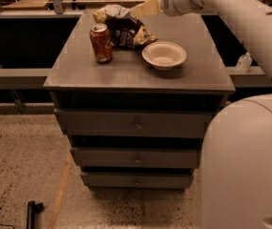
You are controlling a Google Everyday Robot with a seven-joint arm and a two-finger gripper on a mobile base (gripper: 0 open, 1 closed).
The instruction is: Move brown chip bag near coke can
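Camera view: the bag (125,30) lies on the cabinet (126,73) at the can's (100,43) 1 o'clock, just beside it. The gripper (138,9) hovers at the bag's 1 o'clock, by its top edge. It grips nothing. A bowl (164,55) sits at the bag's 4 o'clock.

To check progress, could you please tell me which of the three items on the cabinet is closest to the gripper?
The brown chip bag: the gripper is at its upper right; the coke can and white bowl sit farther away.
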